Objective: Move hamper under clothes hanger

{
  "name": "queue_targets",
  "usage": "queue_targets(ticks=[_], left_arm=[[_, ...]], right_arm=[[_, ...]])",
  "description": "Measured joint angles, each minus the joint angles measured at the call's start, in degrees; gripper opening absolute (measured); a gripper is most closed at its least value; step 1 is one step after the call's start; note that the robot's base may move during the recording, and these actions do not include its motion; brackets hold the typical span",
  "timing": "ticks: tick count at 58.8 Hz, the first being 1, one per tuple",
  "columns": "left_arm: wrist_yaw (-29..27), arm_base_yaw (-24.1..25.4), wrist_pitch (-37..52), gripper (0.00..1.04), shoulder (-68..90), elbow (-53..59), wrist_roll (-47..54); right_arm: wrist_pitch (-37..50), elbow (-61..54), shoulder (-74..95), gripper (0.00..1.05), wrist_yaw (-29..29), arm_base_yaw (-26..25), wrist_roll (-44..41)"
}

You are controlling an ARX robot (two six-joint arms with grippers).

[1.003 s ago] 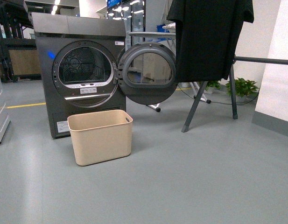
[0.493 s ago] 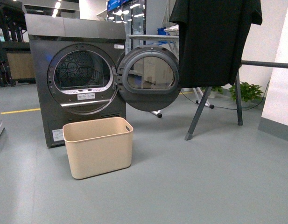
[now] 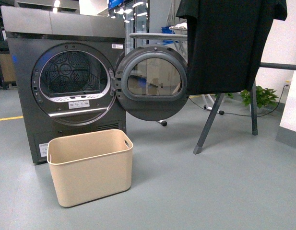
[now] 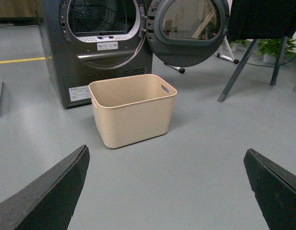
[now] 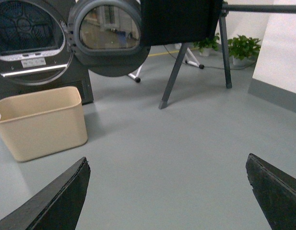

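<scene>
The beige hamper stands empty on the grey floor right in front of the dark grey dryer, whose door hangs open to the right. It also shows in the left wrist view and the right wrist view. The clothes hanger stands to the right, its bar carrying a black shirt; the floor beneath it is bare. My left gripper and right gripper are open and empty, well short of the hamper. Neither arm shows in the front view.
A potted plant and a cable lie behind the hanger's legs. A white wall corner stands at far right. A white folding rack's legs show behind the shirt. A yellow floor line runs at left.
The view has moved closer to the dryer and hamper; both now look larger and lower in the front view. The hamper itself has not moved from the dryer's front.
</scene>
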State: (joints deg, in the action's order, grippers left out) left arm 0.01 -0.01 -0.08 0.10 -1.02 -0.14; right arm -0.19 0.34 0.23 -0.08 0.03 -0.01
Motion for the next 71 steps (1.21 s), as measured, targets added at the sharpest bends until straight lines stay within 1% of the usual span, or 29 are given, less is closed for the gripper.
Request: queue_targets(ticks=[71], left_arm=[[0.1, 0.0, 0.0, 0.98, 0.0, 0.0, 0.0]], right_arm=[[0.0, 0.0, 0.0, 0.97, 0.0, 0.0, 0.0]])
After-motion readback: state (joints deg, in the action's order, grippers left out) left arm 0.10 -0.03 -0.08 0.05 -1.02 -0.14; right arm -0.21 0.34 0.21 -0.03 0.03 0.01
